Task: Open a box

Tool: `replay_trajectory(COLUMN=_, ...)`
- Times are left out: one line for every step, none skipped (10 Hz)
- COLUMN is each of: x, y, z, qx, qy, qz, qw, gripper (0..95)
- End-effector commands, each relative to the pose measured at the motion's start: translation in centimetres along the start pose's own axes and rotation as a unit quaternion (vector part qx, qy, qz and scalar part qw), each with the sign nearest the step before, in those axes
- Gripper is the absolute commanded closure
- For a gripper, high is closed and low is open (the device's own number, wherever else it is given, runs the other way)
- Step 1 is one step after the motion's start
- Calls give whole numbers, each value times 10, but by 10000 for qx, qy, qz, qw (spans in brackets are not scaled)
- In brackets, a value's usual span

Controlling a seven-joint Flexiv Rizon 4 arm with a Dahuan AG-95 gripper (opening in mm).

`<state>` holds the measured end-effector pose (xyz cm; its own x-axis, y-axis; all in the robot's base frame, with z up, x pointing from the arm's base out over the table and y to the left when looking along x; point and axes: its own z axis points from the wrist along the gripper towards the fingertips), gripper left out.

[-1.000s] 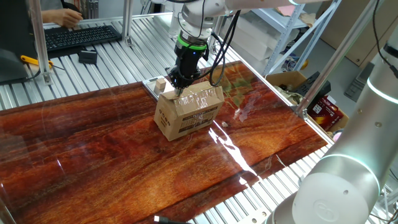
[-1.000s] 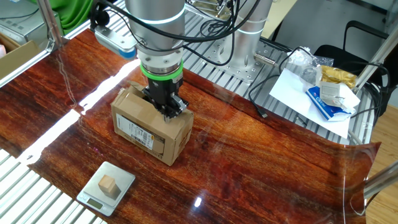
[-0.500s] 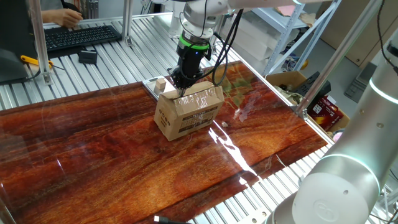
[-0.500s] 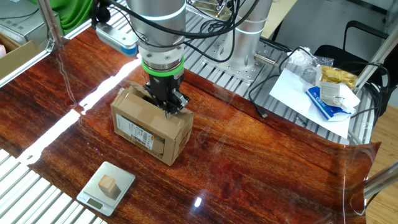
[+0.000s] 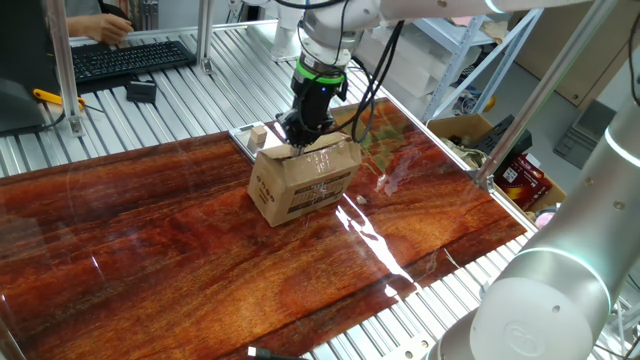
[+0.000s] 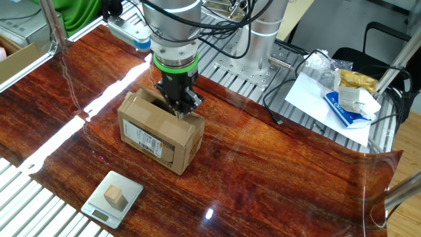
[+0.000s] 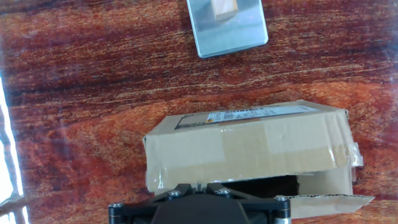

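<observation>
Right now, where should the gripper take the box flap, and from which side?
Grip the free long edge of the partly lifted flap, coming from above beside the gripper. A dark gap under it on the box suggests a finger could slip in there.

The box (image 6: 160, 130) is sitting mid-surface (image 6: 283, 171), nearer the edge by the robot's base. The gripper (image 6: 179, 105) is hanging over the box's top, at the side toward the base. A small scale (image 6: 112, 196) carrying a wooden block (image 6: 116, 195) is lying by the opposite edge.
</observation>
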<state>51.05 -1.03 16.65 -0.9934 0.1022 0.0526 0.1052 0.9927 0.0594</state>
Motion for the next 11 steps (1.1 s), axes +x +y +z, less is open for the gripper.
replay_trajectory(x=3, y=-2, z=-1, qx=13, qy=-1, qz=-21, qw=10000, gripper=950)
replay_trajectory(x=5, y=-3, z=-1, qx=15, qy=4, qz=-31, qw=10000, gripper=950)
replay_trajectory(x=8, y=-3, z=-1, qx=15, qy=13, qz=-35, qw=10000, gripper=950)
replay_trajectory(x=12, y=-4, z=-2, qx=14, qy=16, qz=-34, qw=10000, gripper=950)
replay_trajectory(x=15, y=-4, z=-2, qx=14, qy=17, qz=-33, qw=10000, gripper=950)
replay_trajectory(x=19, y=-5, z=-3, qx=13, qy=16, qz=-34, qw=10000, gripper=950)
replay_trajectory(x=22, y=-5, z=-3, qx=12, qy=15, qz=-37, qw=10000, gripper=950)
replay_trajectory(x=26, y=-6, z=-4, qx=13, qy=9, qz=-44, qw=10000, gripper=950)
replay_trajectory(x=29, y=-7, z=-4, qx=14, qy=13, qz=-47, qw=10000, gripper=950)
replay_trajectory(x=32, y=-7, z=-3, qx=13, qy=11, qz=-50, qw=10000, gripper=950)
replay_trajectory(x=36, y=-8, z=-3, qx=13, qy=6, qz=-48, qw=10000, gripper=950)
